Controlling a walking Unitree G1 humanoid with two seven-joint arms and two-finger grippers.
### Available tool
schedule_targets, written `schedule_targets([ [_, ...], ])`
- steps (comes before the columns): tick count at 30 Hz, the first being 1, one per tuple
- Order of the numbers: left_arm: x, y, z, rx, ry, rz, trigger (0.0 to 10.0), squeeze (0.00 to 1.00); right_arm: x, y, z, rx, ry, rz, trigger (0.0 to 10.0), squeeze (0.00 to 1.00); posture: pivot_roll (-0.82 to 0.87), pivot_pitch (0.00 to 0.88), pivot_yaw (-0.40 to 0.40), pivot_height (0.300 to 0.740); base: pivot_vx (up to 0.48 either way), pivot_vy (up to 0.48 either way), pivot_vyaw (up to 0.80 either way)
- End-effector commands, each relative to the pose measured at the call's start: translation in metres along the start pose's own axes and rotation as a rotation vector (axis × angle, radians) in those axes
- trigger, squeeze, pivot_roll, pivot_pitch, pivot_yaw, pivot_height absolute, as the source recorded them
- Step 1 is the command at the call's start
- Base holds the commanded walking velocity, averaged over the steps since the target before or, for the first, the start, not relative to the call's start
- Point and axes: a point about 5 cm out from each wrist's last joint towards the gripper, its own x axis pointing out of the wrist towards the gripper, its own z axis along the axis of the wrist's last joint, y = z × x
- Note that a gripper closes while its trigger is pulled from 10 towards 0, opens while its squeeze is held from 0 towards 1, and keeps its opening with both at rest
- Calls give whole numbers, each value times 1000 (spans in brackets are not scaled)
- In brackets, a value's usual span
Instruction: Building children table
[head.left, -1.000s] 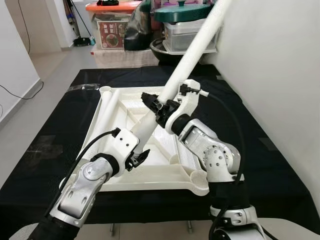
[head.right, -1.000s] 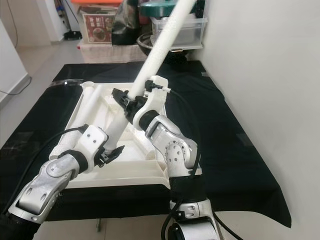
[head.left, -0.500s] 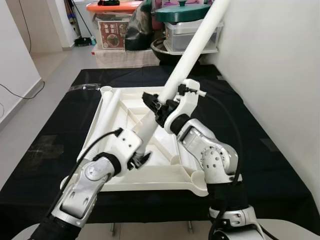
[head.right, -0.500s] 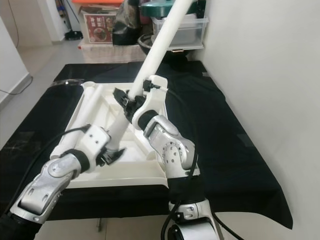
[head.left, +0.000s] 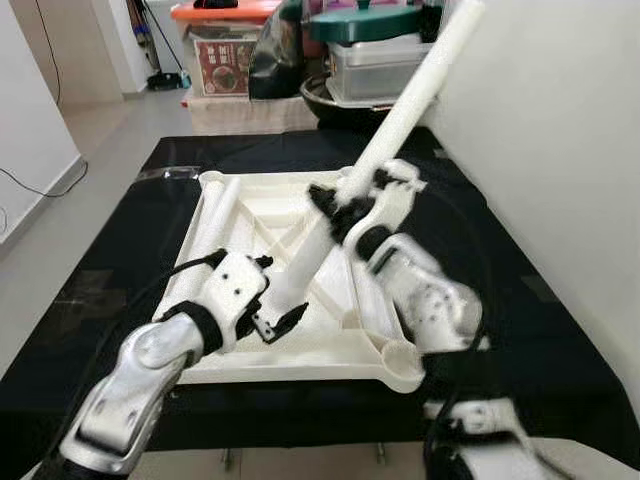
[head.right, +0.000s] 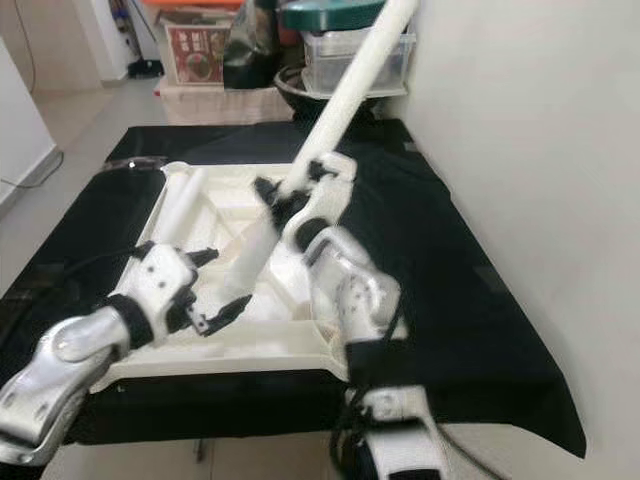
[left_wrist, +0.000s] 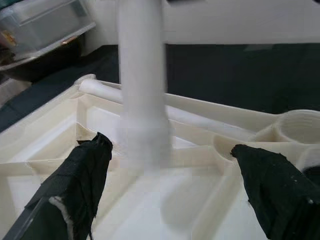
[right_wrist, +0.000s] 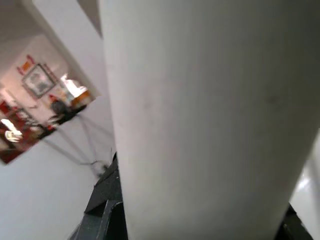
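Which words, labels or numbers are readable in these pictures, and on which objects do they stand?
Red label on the storage box behind the black table: printed, but too small and blurred to read.
White table leg and white tabletop: no text visible.
Nothing else bears readable text.

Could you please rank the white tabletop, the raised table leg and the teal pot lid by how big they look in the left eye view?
1. White tabletop, lying upside down on the black cloth.
2. Raised table leg, held by the right claw.
3. Teal pot lid, smallest, though it sits farther from the camera, so its true size is unsure.
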Motion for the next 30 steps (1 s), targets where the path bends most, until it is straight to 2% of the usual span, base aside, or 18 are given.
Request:
schedule_targets([
  [1, -4, 1, 3, -13, -8, -17, 10000, 0, 1, -7, 6, -19, -39, -23, 0, 0, 43, 0, -19, 740, 0, 0, 0],
  [3, -7, 0, 11, -54, -55, -17, 10000, 0, 2, -18, 19, -50, -68, -53, 0, 0, 46, 0, -23, 740, 0, 0, 0],
  [8, -9, -6, 14, -80, -75, -42, 10000, 0, 4, -26, 37, -88, -116, -75, 0, 0, 51, 0, -19, 740, 0, 0, 0],
  [10, -13, -10, 6, -104, -43, -43, 10000, 0, 6, -31, 60, -111, -187, -67, 0, 0, 50, 0, -18, 740, 0, 0, 0],
  [13, -15, -12, -1, -109, -14, -31, 10000, 0, 5, -30, 70, -123, -222, -42, 0, 0, 49, 0, -19, 740, 0, 0, 0],
  [14, -17, -11, -14, -151, 43, 38, 10000, 0, 5, -30, 80, -161, -256, -13, 0, 0, 49, 0, -17, 740, 0, 0, 0],
  [18, -21, -7, -32, -213, 127, 138, 10000, 0, 3, -35, 83, -190, -258, -6, 0, 0, 52, 0, -18, 740, 0, 0, 0],
  [20, -21, -7, -32, -213, 127, 138, 10000, 0, 3, -35, 83, -190, -258, -6, 0, 0, 52, 0, -18, 740, 0, 0, 0],
  [24, -28, -14, -48, -189, 211, 154, 10000, 0, 0, -37, 81, -201, -247, 17, 0, 0, 49, 0, -17, 740, 0, 0, 0],
  [30, -24, -18, -54, -187, 236, 180, 10000, 0, 0, -34, 76, -215, -230, 56, 0, 0, 47, 0, -18, 740, 0, 0, 0],
])
